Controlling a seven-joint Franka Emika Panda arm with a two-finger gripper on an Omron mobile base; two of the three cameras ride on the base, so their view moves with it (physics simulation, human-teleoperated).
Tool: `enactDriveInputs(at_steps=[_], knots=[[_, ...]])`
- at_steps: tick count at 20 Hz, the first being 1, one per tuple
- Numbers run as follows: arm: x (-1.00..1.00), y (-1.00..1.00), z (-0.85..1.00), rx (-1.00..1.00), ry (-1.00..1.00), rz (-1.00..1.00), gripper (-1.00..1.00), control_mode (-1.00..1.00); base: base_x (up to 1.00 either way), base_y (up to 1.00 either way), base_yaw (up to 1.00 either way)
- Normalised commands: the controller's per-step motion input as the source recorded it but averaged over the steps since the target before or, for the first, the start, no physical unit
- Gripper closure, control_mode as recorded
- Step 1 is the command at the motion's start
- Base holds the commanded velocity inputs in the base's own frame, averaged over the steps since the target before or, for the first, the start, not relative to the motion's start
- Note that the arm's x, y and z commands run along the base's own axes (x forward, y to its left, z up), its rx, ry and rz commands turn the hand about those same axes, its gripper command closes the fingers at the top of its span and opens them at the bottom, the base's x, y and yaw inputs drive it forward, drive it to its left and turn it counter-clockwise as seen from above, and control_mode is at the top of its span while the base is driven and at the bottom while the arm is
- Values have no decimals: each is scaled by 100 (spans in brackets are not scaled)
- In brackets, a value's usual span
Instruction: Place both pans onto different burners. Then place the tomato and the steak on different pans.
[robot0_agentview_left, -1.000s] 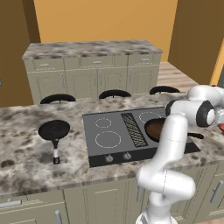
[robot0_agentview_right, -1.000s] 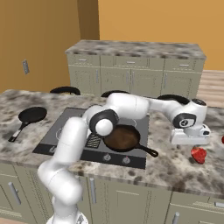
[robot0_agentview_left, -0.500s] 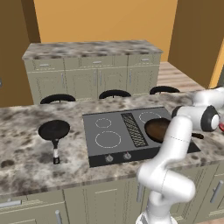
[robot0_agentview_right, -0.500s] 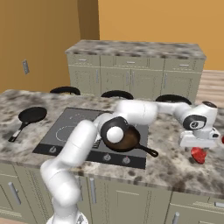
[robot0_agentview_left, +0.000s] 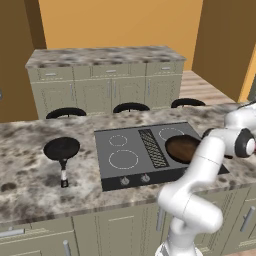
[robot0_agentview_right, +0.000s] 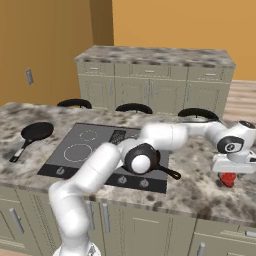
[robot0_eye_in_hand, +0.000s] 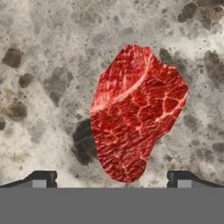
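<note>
Left base view: black pan (robot0_agentview_left: 61, 148) on the marble tabletop (robot0_agentview_left: 30, 175), well left of the cooktop (robot0_agentview_left: 150, 152); brown pan (robot0_agentview_left: 182, 148) sits on the cooktop's right burner.

Right base view: end effector (robot0_agentview_right: 234, 167) far right of the cooktop (robot0_agentview_right: 107, 150), above the red steak (robot0_agentview_right: 228, 178) on the tabletop.

Hand view: steak (robot0_eye_in_hand: 135, 111) lies flat on the tabletop between wide-open fingertips (robot0_eye_in_hand: 41, 178), untouched.

Arm stretched far right, end effector (robot0_eye_in_hand: 112, 179) pointing down, jaws wide.
</note>
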Motion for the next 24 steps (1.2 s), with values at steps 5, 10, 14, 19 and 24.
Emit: enactDriveInputs(at_steps=[5, 10, 14, 19, 24], knots=[[1, -7, -18, 0, 1, 0, -100, -100, 0, 0, 0], [0, 0, -14, 0, 6, 0, -100, -100, 0, 0, 0], [0, 0, -15, 0, 7, 0, -100, -100, 0, 0, 0], [0, 0, -13, 0, 4, 0, -100, -100, 0, 0, 0], [1, 0, -17, 0, 0, 0, -100, -100, 0, 0, 0]])
